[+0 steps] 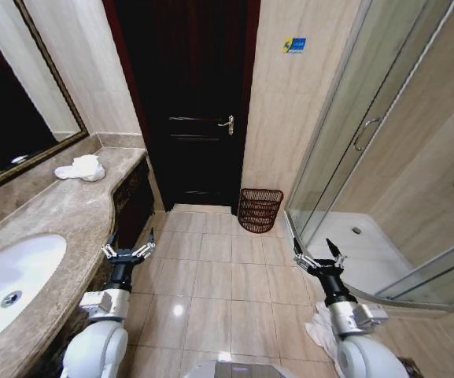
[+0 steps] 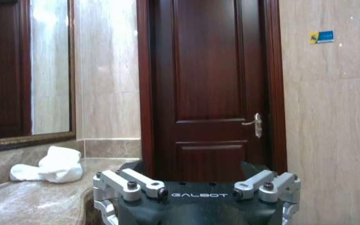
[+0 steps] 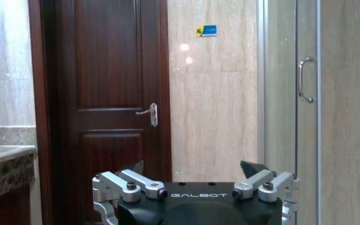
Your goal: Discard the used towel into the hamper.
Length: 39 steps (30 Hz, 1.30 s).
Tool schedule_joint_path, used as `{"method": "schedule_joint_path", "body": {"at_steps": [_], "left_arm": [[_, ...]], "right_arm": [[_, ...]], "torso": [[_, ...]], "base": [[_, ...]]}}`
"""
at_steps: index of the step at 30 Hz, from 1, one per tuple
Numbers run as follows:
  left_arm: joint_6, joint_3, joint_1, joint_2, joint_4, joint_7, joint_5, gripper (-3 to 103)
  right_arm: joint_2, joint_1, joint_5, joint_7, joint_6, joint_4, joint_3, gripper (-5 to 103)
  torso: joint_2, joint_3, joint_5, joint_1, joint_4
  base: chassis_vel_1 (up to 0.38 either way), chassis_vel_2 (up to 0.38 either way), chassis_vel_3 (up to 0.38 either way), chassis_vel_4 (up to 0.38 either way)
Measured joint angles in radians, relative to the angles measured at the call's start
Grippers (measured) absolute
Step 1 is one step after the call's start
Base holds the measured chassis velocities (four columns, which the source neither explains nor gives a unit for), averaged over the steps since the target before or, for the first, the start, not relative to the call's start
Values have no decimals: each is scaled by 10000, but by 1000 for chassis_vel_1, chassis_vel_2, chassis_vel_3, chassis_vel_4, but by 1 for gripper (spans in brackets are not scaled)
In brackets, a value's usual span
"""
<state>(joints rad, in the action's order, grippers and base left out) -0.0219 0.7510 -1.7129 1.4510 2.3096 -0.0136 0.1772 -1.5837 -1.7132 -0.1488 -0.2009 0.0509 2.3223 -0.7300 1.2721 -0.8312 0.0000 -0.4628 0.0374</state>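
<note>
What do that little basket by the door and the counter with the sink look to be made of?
The hamper looks like dark reddish-brown wicker or wire: thin open bars, see-through. The counter seems polished brown stone, perhaps marble: mottled and glossy. The towel on it looks like soft white cloth, crumpled.

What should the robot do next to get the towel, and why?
Probably drive forward a bit, toward the far end of the counter. The towel lies crumpled there by the mirror, well beyond the left gripper, which hangs open and empty over the floor. The right gripper is open too. The hamper stands by the door, so the towel comes first.
</note>
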Motion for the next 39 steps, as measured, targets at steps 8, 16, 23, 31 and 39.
{"method": "schedule_joint_path", "body": {"at_steps": [8, 16, 23, 31, 39], "left_arm": [[-89, -30, -36, 3, -77, 18, 150, 100], [-38, -108, 42, 9, -226, 193, 341, 100], [-214, -48, 7, 22, -414, 199, 322, 100], [-342, -1, 8, -10, -525, 199, 309, 100], [-404, 6, 5, -25, -579, 199, 291, 100]], "right_arm": [[-105, 190, 186, -2, 15, -99, 47, 100], [-155, 347, 326, 19, 117, -151, 144, 100], [-137, 455, 395, 16, 133, -193, 180, 100], [-109, 540, 397, 16, 179, -216, 164, 100], [-114, 609, 397, 26, 180, -266, 135, 100]], "torso": [[0, 0, 0, 0, 0], [0, -1, 0, -1, 0], [0, 0, 0, 0, 0], [0, 0, 0, -1, 0], [0, 0, 0, -1, 0]], "base": [[-26, 22, 32, -36], [-11, 12, 15, -14], [-15, 12, 11, -13], [-58, 54, 56, -56], [-56, 77, 90, -51]]}}
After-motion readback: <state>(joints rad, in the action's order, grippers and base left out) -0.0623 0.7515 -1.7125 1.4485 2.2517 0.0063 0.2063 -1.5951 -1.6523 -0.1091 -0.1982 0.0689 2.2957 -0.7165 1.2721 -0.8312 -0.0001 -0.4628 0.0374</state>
